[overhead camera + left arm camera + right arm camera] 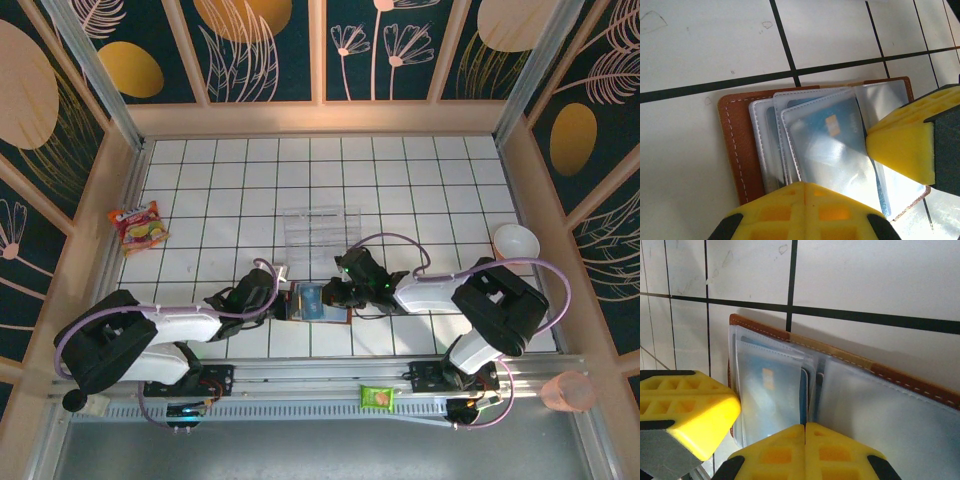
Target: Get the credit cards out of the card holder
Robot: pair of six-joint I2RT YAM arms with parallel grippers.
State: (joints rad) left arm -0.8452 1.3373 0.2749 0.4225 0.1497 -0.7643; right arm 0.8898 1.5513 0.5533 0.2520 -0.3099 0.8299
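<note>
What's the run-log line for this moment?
wallet: open on table | cards: inside wallet | left gripper: shut, at wallet | right gripper: shut, at wallet

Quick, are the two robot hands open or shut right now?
Left gripper: shut, over the open brown leather card holder.
Right gripper: shut over its clear plastic sleeves; whether it holds one cannot be told.

Card holder [735, 145]: brown leather, pale stitching, lying open flat on white tiled table [700, 50], clear sleeves [880, 100] fanned. Credit cards [832, 131]: blue, inside sleeves; perhaps two, glare obscures count.
</note>
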